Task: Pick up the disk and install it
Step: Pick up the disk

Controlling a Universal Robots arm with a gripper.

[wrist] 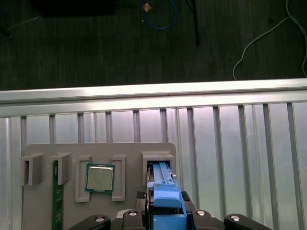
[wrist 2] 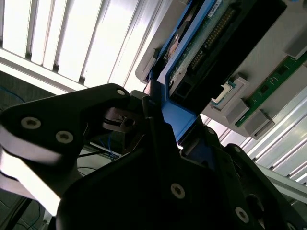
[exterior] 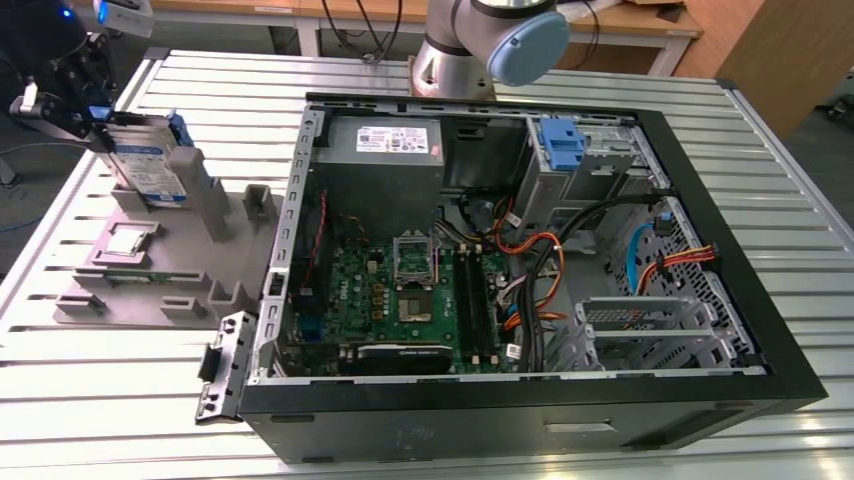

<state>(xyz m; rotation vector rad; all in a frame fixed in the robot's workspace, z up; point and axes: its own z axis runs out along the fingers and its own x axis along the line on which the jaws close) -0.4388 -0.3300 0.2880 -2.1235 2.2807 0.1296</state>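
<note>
The black gripper [exterior: 104,122] is pinching the flat silver disk with blue side rails [exterior: 144,165] between its jaws. The disk is standing upright in the grey plastic holder [exterior: 160,290]. Pulling straight, without tilting, is looking wisest to avoid jamming.

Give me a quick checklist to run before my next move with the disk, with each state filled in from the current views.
1. Grip: the pincer is closed on the blue side rail of the disk in the first wrist view. ok
2. Disk upright: it stands on edge in the exterior view. ok
3. Disk free of the grey holder: its lower end sits in the slot. not ok
4. CPU chip apart from the disk: it lies in its own pocket. ok
5. Drive bay free: a blue caddy sits there. cannot tell
6. Cables clear of the bay: cannot tell
</note>
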